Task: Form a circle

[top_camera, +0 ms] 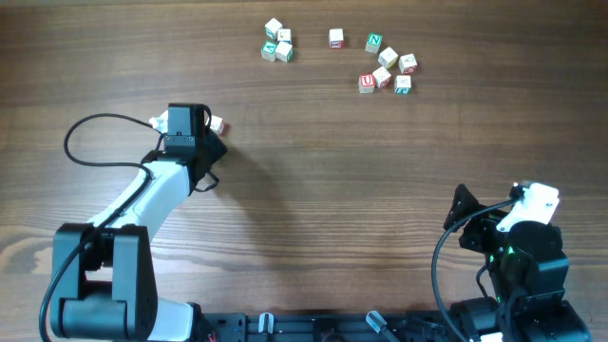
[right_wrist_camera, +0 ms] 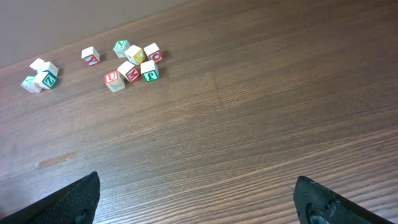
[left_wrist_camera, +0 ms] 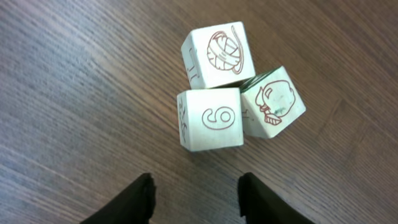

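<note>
A: The left claw [left_wrist_camera: 198, 199] is seen partly open, with nothing gripped. Only bare bench [left_wrist_camera: 74, 93] is shown between its tips.

B: And the circle [left_wrist_camera: 224, 109]?

A: It's found just beyond those tips, left of centre on the bench, as three cubes packed tight. The cube marked 6 [left_wrist_camera: 211, 119] is nearest. The yarn-ball cube [left_wrist_camera: 219, 53] is set against its far side. The face cube [left_wrist_camera: 273, 102] is wedged in at the right, turned at an angle.

B: Why packed so tight?

A: Probably so that one closed shape is read, with no gap. The claw looks to be held clear so that nothing gets nudged.

B: Little of that is given from overhead.

A: Right, only one cube is glimpsed beside the claw, and the others are hidden under the wrist. What is given there instead is the spare cubes [top_camera: 388, 59] at far right and a smaller group [top_camera: 277, 43] left of those. All are well apart from the circle.

B: The right claw [right_wrist_camera: 198, 200]?

A: It's spread wide and empty, parked near right. The far cubes are shown from its camera, but the circle is not.
</note>
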### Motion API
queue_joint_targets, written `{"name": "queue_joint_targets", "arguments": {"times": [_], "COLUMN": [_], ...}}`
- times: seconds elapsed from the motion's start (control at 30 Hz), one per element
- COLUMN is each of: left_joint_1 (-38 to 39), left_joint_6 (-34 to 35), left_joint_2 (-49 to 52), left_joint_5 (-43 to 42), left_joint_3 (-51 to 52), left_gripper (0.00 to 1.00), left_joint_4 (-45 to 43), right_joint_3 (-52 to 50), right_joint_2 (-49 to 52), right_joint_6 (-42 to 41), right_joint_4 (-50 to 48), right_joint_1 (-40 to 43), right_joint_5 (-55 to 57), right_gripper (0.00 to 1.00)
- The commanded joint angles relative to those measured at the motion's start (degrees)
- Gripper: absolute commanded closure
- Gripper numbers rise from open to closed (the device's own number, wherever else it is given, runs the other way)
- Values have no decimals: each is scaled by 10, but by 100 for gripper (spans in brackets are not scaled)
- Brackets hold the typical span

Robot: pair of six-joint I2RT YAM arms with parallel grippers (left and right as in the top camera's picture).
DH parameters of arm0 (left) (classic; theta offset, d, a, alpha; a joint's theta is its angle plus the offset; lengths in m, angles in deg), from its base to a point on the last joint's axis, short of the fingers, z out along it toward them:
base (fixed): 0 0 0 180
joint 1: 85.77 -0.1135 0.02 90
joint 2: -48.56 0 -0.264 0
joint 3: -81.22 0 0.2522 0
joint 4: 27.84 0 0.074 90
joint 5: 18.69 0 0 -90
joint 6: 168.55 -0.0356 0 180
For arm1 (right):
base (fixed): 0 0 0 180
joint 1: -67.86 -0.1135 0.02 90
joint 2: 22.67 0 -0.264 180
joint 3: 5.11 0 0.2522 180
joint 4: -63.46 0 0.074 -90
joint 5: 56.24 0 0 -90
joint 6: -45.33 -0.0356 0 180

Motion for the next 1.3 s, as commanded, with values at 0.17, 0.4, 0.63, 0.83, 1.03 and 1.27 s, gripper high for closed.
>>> {"name": "queue_joint_targets", "arguments": {"times": [0.17,0.4,0.63,0.83,1.03,1.27], "left_joint_1": [-2,-2,-2,-2,-2,-2], "left_joint_6": [-38,-40,-40,-40,-40,-40], "left_joint_2": [36,40,75,83,83,82], "left_joint_5": [18,18,17,18,18,18], "left_joint_3": [2,2,2,2,2,2], "left_gripper": [46,46,46,63,65,71], "left_joint_4": [-41,-52,-72,-78,-75,-17], "right_joint_3": [-2,-2,-2,-2,-2,-2], "right_joint_2": [2,2,2,2,2,2], "right_joint_6": [6,6,6,6,6,6], "right_joint_4": [-1,-1,-1,-1,-1,-1], "right_joint_1": [-1,-1,-1,-1,-1,-1], "right_joint_5": [-3,-3,-3,-3,-3,-3], "right_gripper": [0,0,0,0,0,0]}}
